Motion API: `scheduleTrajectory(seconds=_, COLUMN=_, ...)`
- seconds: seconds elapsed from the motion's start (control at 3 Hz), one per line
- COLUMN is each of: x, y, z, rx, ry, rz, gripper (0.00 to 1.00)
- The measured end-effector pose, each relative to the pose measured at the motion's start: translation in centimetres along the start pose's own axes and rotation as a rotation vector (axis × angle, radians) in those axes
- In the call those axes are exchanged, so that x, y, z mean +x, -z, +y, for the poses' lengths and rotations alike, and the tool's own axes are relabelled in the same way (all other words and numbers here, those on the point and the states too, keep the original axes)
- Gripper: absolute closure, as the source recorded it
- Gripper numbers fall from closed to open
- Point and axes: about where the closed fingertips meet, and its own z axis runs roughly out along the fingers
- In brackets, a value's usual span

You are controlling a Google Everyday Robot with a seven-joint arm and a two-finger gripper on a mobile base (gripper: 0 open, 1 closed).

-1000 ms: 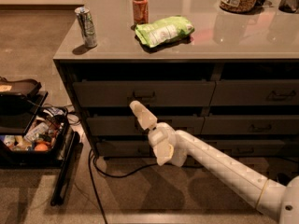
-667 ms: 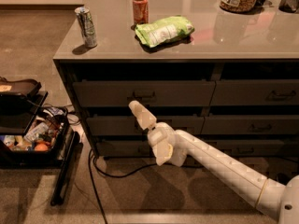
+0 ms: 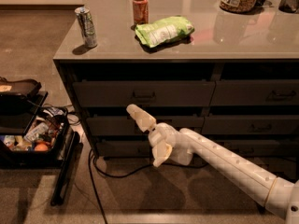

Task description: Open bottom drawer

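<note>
**At the left drawer stack: pincer hangs in front of the lowest front**

Low on the left stack sits the bottom drawer (image 3: 119,148), a slim dark front just above the floor. Its long axis runs level, left to right. The pincer (image 3: 145,136) hangs in front of the middle of that front, with its fingers apart. One finger points up and left across the middle drawer (image 3: 112,125); the other hangs down over the slim front. The target therefore lies behind the pincer and slightly below its centre. The drawer's handle shows faintly just left of the lower finger. Contact with the front cannot be confirmed.

Judgement: the pincer needs to drop a little and go inward to reach the handle, then pull straight out toward the camera.

Surroundings:
- The top drawer (image 3: 140,93) is shut.
- The tabletop (image 3: 243,38) carries a silver can (image 3: 87,27), a red can (image 3: 140,9) and a green snack bag (image 3: 164,30).
- A black cable (image 3: 110,174) loops on the floor under the stack and could foul the drawer's travel.
- A black bin of clutter (image 3: 28,141) stands to the left, well apart.
</note>
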Motion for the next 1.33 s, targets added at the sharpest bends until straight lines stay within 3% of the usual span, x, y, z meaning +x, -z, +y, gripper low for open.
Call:
scheduleTrajectory(seconds=0.33, x=0.1, y=-0.1, z=-0.1, rx=0.061, ry=0.02, rz=0.097, gripper=0.0)
scheduleTrajectory(seconds=0.67, x=0.1, y=-0.3, z=-0.3, rx=0.068, ry=0.024, rz=0.107, gripper=0.0)
scheduleTrajectory(seconds=1.0, x=0.3, y=-0.6, z=-0.4, rx=0.115, ry=0.059, rz=0.241, gripper=0.0)
scheduleTrajectory(seconds=1.33, x=3.3, y=-0.1, z=0.8, rx=0.191, ry=0.135, rz=0.561, gripper=0.0)
